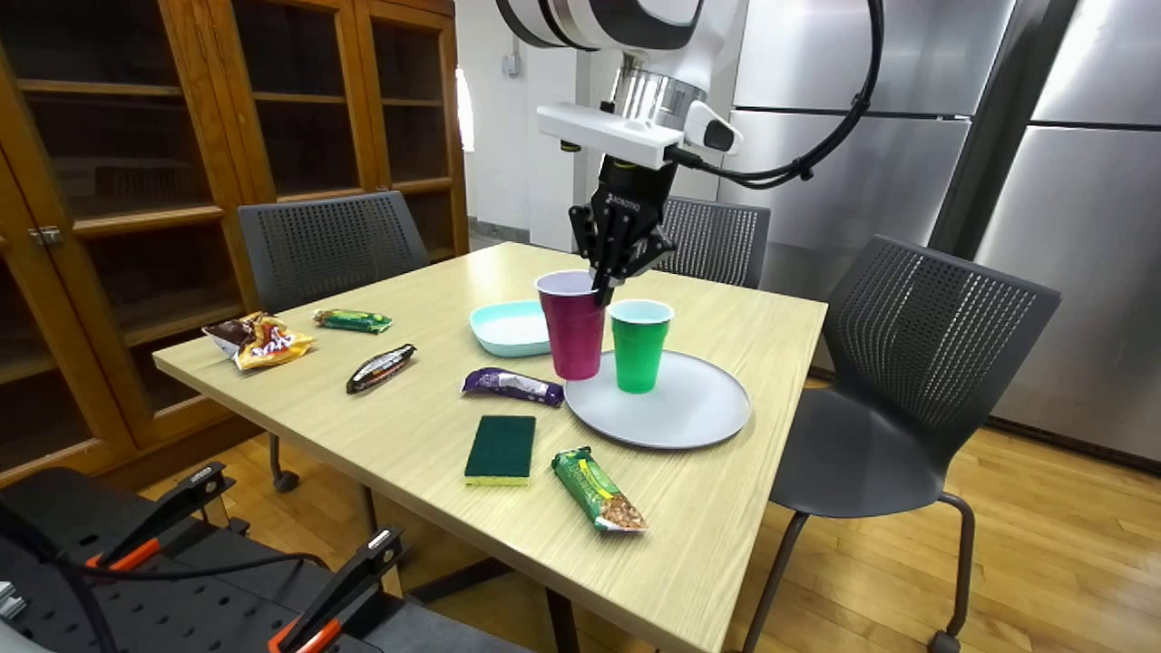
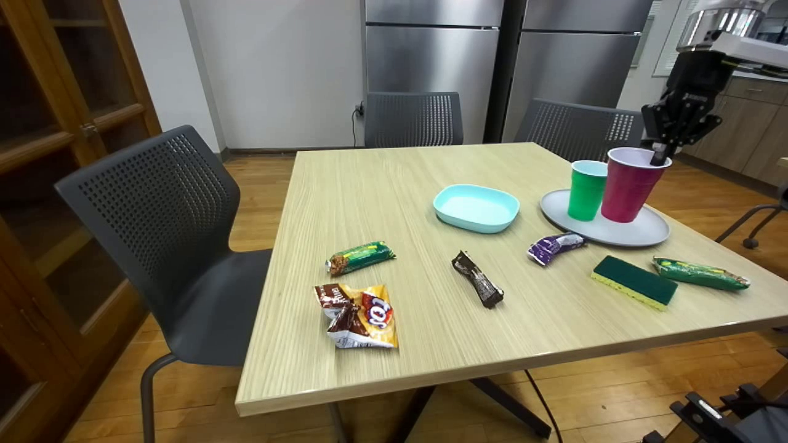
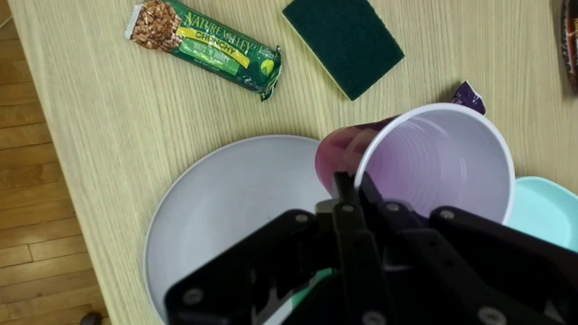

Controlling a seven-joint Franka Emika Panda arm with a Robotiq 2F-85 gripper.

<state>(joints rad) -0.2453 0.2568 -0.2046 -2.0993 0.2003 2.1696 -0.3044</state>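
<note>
- The pincer (image 3: 356,187) is closed firmly over the rim of a magenta cup (image 1: 573,336), one finger inside the wall and one outside.
- The magenta cup is mouth up and roughly upright, its lower end over the grey plate (image 1: 689,408) in both exterior views; whether its base touches the plate or hangs just above is hard to tell.
- A green cup (image 2: 586,192) stands upright on the grey plate, right next to the magenta cup; the pincer hides most of it in the wrist view.
- A purple wrapper (image 2: 556,247) lies just beside the plate's edge, and a light blue dish (image 2: 477,209) sits near it.
- A sponge (image 3: 345,47), dark green side up and yellow beneath, lies near a green Nature Valley bar (image 3: 207,45).
- Farther out are a dark-wrapped bar (image 2: 478,280), a second green bar (image 2: 361,258) and a crumpled yellow and brown bag (image 2: 363,317).
- Beneath is a pale wooden desk (image 2: 381,184).
- Three dark grey chairs (image 1: 934,345) stand around it, with a glass-fronted wooden cabinet (image 1: 213,100) and steel refrigerators (image 1: 843,172) beyond.
</note>
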